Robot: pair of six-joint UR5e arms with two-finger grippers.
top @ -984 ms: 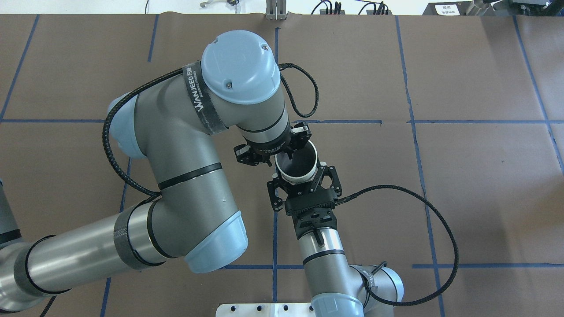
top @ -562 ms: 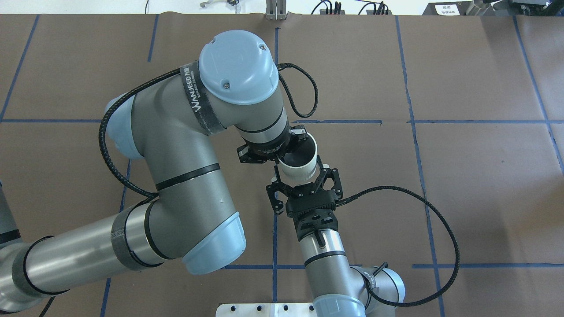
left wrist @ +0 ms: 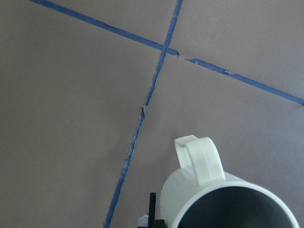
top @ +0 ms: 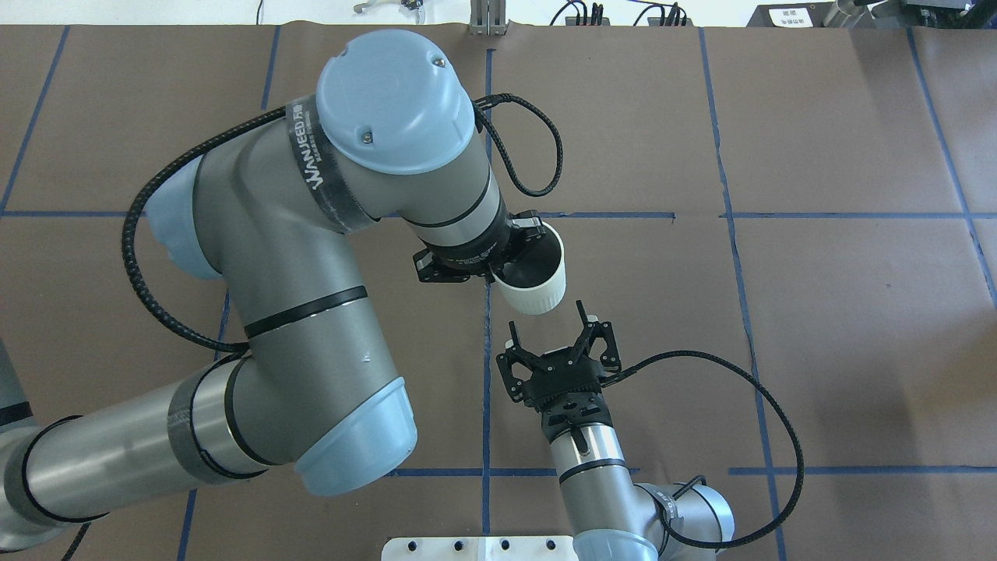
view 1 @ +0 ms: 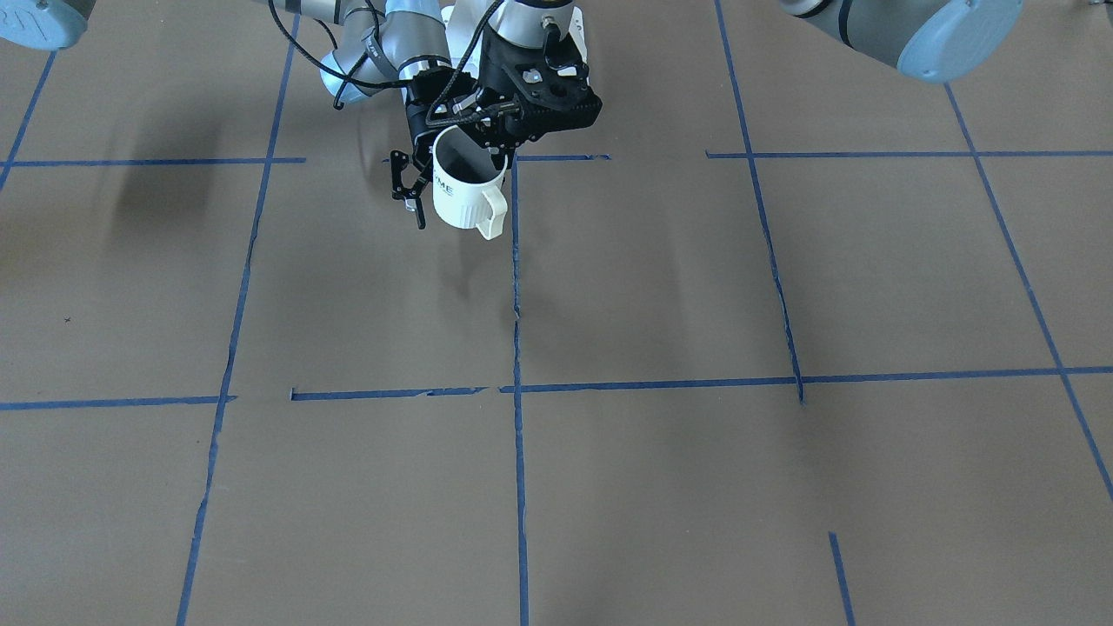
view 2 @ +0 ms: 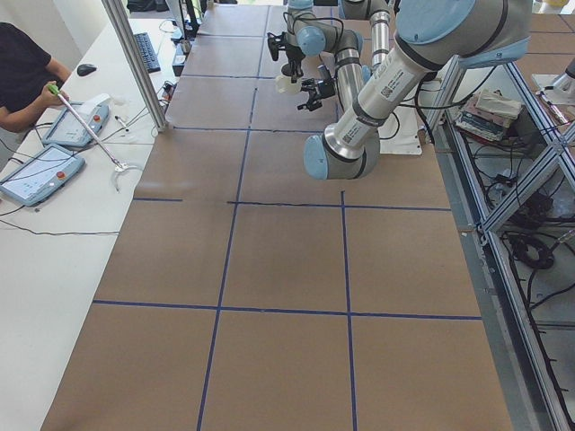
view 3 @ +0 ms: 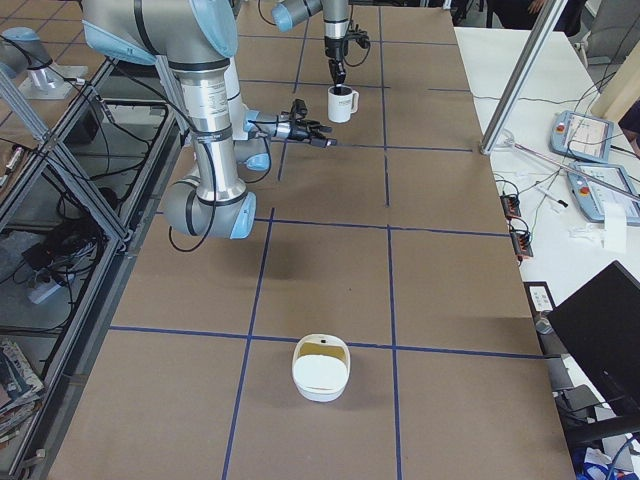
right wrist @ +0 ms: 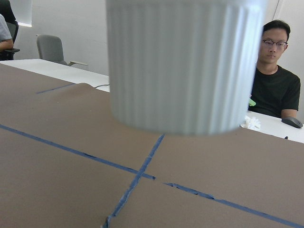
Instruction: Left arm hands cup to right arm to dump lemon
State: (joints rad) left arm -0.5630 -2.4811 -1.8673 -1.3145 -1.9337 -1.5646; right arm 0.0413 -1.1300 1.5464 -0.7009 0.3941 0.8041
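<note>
While the bulky black left gripper [top: 498,269] pinches the rim of the small white ribbed mug [top: 533,284], aloft well inside every edge of the table [top: 818,351], the thin-fingered right gripper [top: 549,321] hangs spread just beside it. Rigid, likely slick: take the ribbed wall, clear of the handle [view 1: 491,213]. You can read "ME" there, and WANJEED on the arm band [top: 311,152].

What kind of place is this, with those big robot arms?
Probably a robot lab. The left arm and right arm reach over a brown-papered table gridded with blue tape, and control tablets sit on a side desk.
</note>
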